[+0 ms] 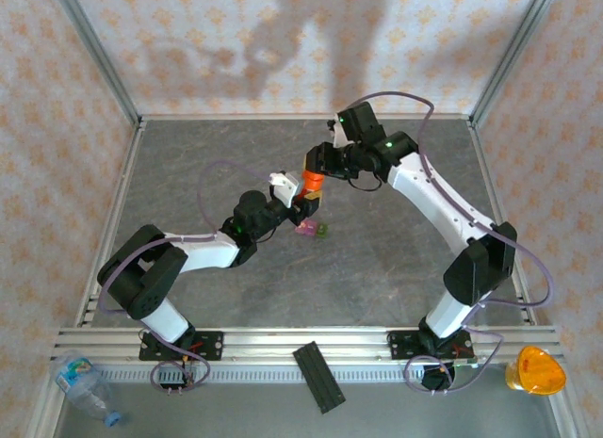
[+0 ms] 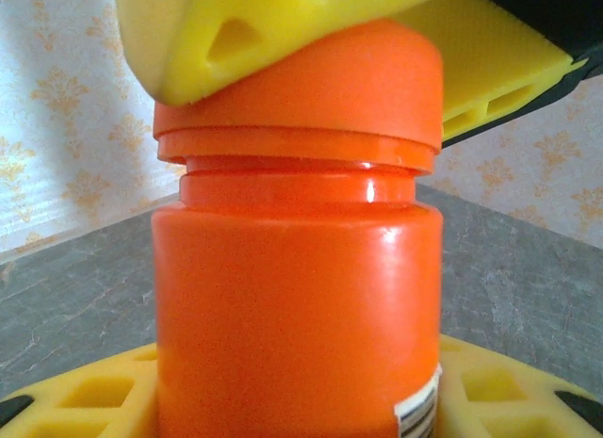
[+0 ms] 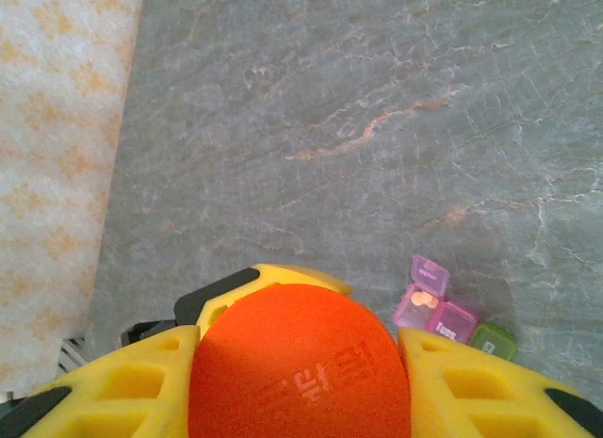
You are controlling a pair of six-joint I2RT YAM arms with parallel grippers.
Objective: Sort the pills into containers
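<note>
An orange bottle (image 1: 307,204) stands held above the table's middle. My left gripper (image 1: 300,206) is shut on its body (image 2: 297,316), with my own yellow fingers (image 2: 94,396) at either side of it. My right gripper (image 1: 317,172) comes from above and is shut on the red-orange cap (image 3: 300,363), its pads (image 2: 283,24) pressing on the cap (image 2: 301,89). The containers (image 1: 313,230) sit on the table just below: joined pink boxes (image 3: 429,301) and a green one (image 3: 493,341). One pink box has its lid open, with pale pills (image 3: 421,293) inside.
The grey table (image 1: 188,165) has patterned walls round it. A black strip (image 1: 320,377) lies on the front rail. A clear plastic bottle (image 1: 83,386) lies at the front left and an orange object (image 1: 535,370) at the front right.
</note>
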